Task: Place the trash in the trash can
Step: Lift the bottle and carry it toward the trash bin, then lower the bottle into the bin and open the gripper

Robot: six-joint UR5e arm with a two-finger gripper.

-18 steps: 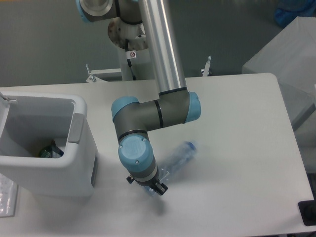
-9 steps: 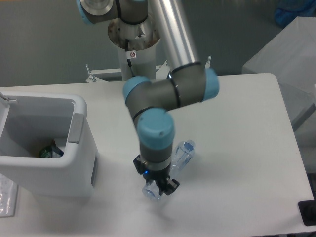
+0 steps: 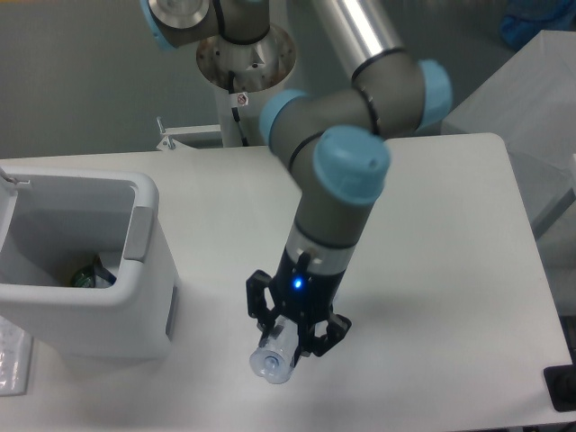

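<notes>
- In the one fixed view, the white table (image 3: 432, 270) filled most of the frame, a smooth pale top with a rounded far corner, and it served as the landmark here.
- Behind the table's far edge lay a dull grey floor (image 3: 81, 81); the arm's round metal base (image 3: 245, 56) stood there on a white pedestal.
- Off the table's right side sat a pale grey boxy surface (image 3: 531, 99), with a bit of blue cloth (image 3: 538, 20) past its far corner.
- The trash can (image 3: 135, 297) stood on the table's left part, a big white bin with a thick rim and a grey panel (image 3: 139, 234) on the side facing the arm.
- Inside the bin, low near its bottom, lay the crumpled wrapper (image 3: 90, 273), its green bit showing.
- The gripper (image 3: 292, 335) hung over the table's near middle, well to the right of the bin, pointing down, a blue light lit on its wrist.
- Its black fingers (image 3: 260, 304) were clamped on the crushed bottle (image 3: 273, 356), one on each side of the clear body.
- The bottle's round end faced the camera below the fingertips; it was held clear of the table.
</notes>
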